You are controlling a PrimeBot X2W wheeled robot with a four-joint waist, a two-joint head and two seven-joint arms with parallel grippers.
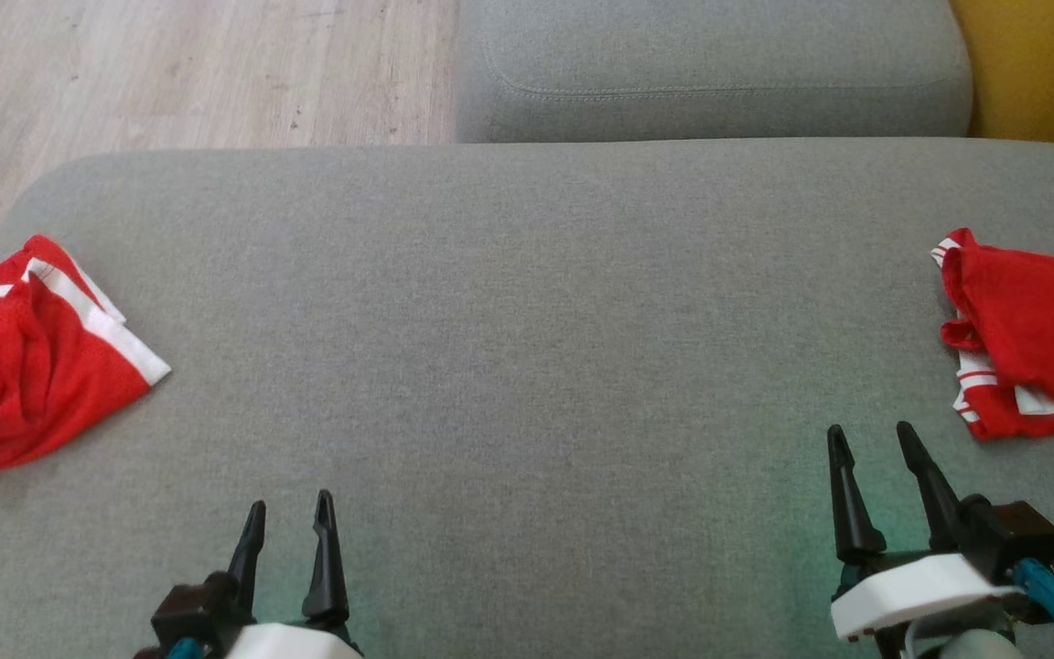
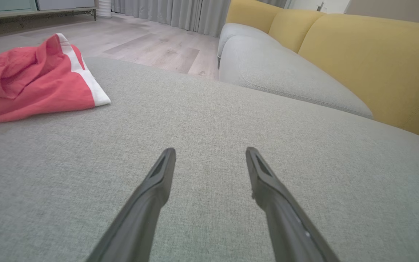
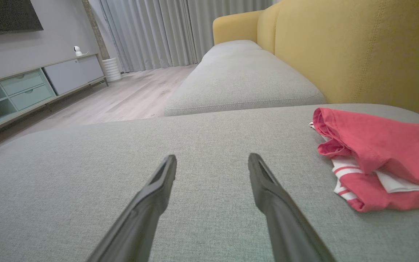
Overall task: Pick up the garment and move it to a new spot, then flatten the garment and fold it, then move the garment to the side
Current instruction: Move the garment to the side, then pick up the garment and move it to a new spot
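1. Nearest the bottom edge of the head view, your left gripper (image 1: pixel 291 500) sits over the grey seat cushion (image 1: pixel 527 302) with its jaws spread wide. Nothing lies between them, and the left wrist view (image 2: pixel 210 150) shows only cushion fabric in the gap. You cannot tell whether the tips touch the fabric.
2. Slightly farther up on the other side, your right gripper (image 1: pixel 870 428) also has its jaws spread wide and holds nothing. The right wrist view (image 3: pixel 212 156) shows the same bare grey between them.
3. At the cushion's left edge, well apart from your left gripper, the left red garment (image 1: pixel 24 366) lies crumpled. Its white-banded hem runs diagonally, and the hem's corner points toward the middle of the cushion. The long axis runs roughly near to far along that edge.
4. At the cushion's right edge, near your right gripper but apart from it, the right red garment (image 1: pixel 1030 339) lies bunched and is cut off by the frame. Its red-and-white striped trim faces the near left side. You cannot judge its long axis.
5. Beyond the seat you see a second grey cushion (image 1: pixel 710 73), with a yellow backrest (image 1: pixel 1039 64) to its right and wooden floor (image 1: pixel 170 64) to its left.
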